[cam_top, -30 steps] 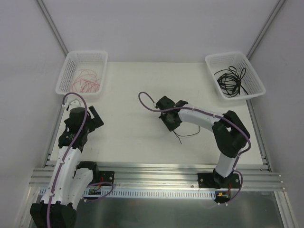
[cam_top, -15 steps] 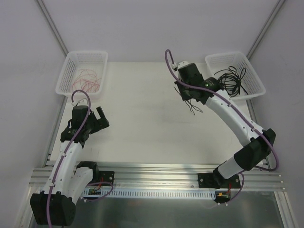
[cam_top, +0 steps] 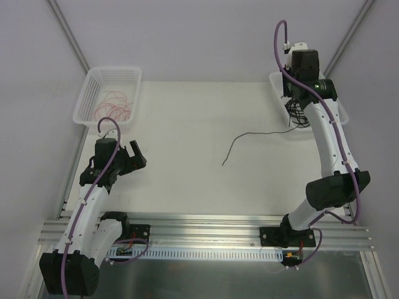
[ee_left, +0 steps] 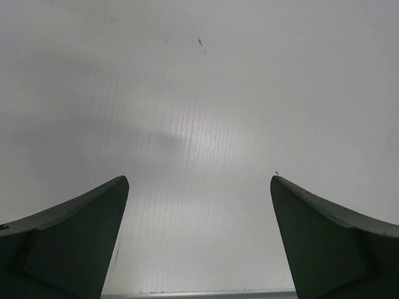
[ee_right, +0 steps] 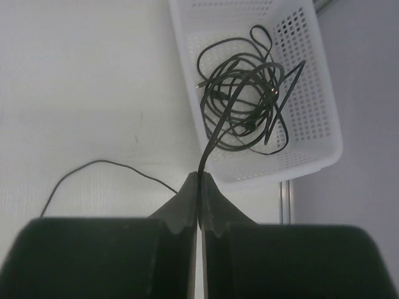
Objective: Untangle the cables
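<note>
Right claw (ee_right: 199, 177) is pressed tight together and pinching a thin black cord (ee_right: 211, 142) right at its tips. From the pinch the cord runs up over the rim of the right basket (ee_right: 312, 159) and into the pile of black cords (ee_right: 243, 99) sitting inside it. On the other side of the pinch, what looks like the same cord's loose tail (cam_top: 249, 136) trails out of the basket and lies in a lazy curve across the desk (cam_top: 187, 112). From the top camera that arm is stretched way out, with the claw over the far-left part of the basket. The left claw (ee_left: 199, 187) is spread wide with nothing in it, just hanging low over bare desk on its own side. Beyond it is the left basket (cam_top: 93, 78), holding the red/pink wires (cam_top: 115, 106) on their own, well apart from the black stuff. So I'd guess this is close to wrapped up: the colours are already split between the two baskets, and I can't spot any other cable out on the desk. What's left, as far as I can tell, is getting that tail into the basket and letting go. The black pile does look pretty loopy though, and I can't tell if it counts as untangled.
</note>
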You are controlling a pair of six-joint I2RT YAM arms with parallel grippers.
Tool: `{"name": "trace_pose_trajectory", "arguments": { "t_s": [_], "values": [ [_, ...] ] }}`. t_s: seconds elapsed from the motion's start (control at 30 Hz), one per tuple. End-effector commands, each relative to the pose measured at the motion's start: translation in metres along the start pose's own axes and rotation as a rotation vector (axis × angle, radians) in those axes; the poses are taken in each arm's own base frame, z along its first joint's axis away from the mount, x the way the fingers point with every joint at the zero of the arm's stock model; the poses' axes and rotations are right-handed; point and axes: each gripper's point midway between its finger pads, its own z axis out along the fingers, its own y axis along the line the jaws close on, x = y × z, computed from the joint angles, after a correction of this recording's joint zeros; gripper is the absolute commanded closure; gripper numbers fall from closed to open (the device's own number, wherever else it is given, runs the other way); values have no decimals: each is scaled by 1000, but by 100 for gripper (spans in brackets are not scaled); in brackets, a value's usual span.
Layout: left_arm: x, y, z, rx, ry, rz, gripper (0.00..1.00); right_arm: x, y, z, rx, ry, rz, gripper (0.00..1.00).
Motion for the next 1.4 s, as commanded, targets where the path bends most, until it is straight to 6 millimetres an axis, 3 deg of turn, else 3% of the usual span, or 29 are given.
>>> {"name": "trace_pose_trajectory", "arguments": {
  "t_s": [0.0, 0.1, 0.23, 0.27, 0.33, 0.47, 0.6, 0.73, 0.83, 0.87, 0.9, 0.97, 1.0, 1.03, 1.17, 1.23, 1.37],
  "values": [
    [-2, -2, 2, 24, -11, 19, 1, -52, -19, -11, 4, -165, 9, 99],
    [-2, -4, 4, 31, 0, 18, 1, -72, -10, -27, -79, -240, 21, 99],
    [-1, -8, 6, 50, 20, 23, 1, -69, 19, -47, -231, -285, 53, 99],
    [-1, -9, 6, 55, 20, 23, 1, -56, 20, -45, -218, -266, 64, 99],
    [0, -10, 6, 63, 25, 22, 1, -53, 18, -46, -200, -274, 72, 99],
    [2, -11, 6, 72, 26, 22, 1, -58, -20, -41, -26, -280, 80, 99],
    [2, -12, 7, 74, 29, 23, 1, -94, -64, -45, 136, -399, 100, 99],
    [2, -12, 7, 74, 29, 29, 1, -106, -89, -20, 200, -413, 123, 99],
    [2, -11, 8, 73, 33, 27, 1, -104, -102, 4, 206, -389, 138, 96],
    [2, -11, 9, 73, 36, 29, 1, -91, -102, 31, 206, -335, 133, 94],
    [3, -11, 9, 73, 41, 28, 1, -85, -103, 43, 209, -306, 130, 78],
    [5, -11, 10, 74, 51, 27, 1, -63, -101, 78, 218, -221, 112, 57],
    [5, -12, 10, 78, 51, 29, 1, -54, -98, 87, 213, -187, 107, 41],
    [5, -12, 10, 79, 52, 27, 1, -48, -96, 92, 219, -166, 110, 36],
    [5, -14, 10, 86, 54, 28, 1, -22, -79, 101, 160, -91, 175, 27],
    [4, -14, 10, 87, 52, 26, 1, -16, -73, 91, 146, -86, 213, 27],
    [4, -16, 9, 98, 49, 25, 1, 7, -30, 80, 31, -63, 285, 27]
  ]
}}
